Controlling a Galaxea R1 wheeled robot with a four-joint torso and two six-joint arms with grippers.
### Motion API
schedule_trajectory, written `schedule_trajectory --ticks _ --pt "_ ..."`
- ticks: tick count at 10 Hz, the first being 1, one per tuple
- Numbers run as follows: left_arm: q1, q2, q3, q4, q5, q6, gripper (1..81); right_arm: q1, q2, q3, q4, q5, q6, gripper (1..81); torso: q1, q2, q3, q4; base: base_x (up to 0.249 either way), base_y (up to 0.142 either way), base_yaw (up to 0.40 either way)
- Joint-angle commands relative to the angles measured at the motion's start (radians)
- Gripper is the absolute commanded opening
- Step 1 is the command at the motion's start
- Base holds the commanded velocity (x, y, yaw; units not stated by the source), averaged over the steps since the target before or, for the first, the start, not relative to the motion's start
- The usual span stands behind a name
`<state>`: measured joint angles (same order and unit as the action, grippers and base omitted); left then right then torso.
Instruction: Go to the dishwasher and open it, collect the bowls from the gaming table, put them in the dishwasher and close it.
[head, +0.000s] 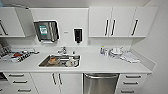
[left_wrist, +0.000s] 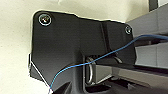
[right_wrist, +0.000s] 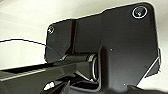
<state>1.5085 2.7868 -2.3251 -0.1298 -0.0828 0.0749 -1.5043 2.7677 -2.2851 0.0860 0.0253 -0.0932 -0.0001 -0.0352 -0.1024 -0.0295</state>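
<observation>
Stainless dishwasher (head: 100, 83) shut, bar handle across top, end effector states unclear.

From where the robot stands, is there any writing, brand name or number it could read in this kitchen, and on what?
None can be read.
Paper towel dispenser: a greenish label on its front, too blurred to read.
White wall panel: a small grey mark beside the dark soap dispenser, too small to read.
Dishwasher: no lettering visible on its steel front.
</observation>
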Motion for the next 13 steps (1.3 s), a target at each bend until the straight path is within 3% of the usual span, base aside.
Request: schedule_trajectory --ticks 1,13 --pt "-0.038 -0.015 0.010 0.009 0.057 0.002 81.1 0.046 -0.015 0.009 0.008 -0.061 -0.003 81.1 0.000 0.000 0.000 0.000 0.134 0.000 0.000" --pt "-0.038 -0.015 0.010 0.009 0.055 0.002 81.1 0.043 -0.018 0.010 0.008 -0.059 -0.003 81.1 0.000 0.000 0.000 0.000 0.132 0.000 0.000"
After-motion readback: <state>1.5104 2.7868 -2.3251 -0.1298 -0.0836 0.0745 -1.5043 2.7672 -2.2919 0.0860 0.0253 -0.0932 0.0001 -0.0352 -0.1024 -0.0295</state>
